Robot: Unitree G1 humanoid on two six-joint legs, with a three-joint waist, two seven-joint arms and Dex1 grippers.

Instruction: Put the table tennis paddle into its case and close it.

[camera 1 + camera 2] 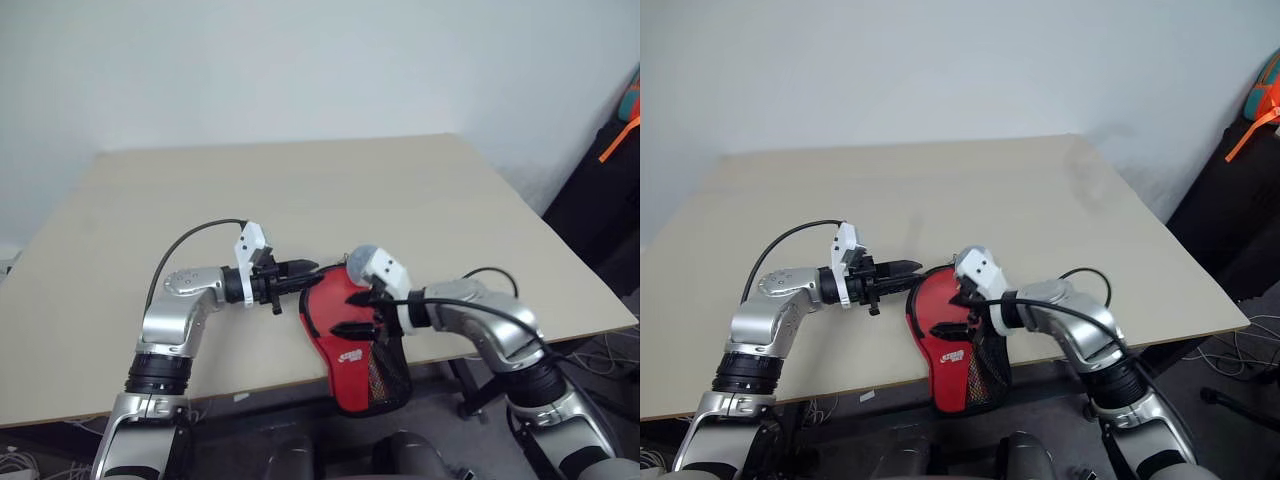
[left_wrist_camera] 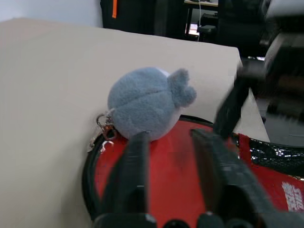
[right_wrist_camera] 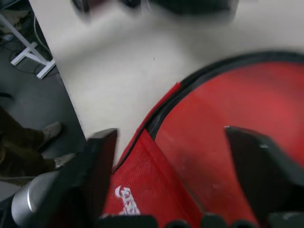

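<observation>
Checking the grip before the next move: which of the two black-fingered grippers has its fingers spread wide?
The right gripper: its fingers stand far apart over the red-panelled black case. The left gripper has fingers much closer together.

Lies on the table (image 1: 300,190) at its near edge, the case (image 1: 350,345), lower end hanging past that edge, with the table tennis paddle (image 2: 175,175) inside it, the plush lump (image 1: 360,262) at its far rim, left gripper (image 1: 305,268) to its left, right gripper (image 1: 362,312) over it.
</observation>
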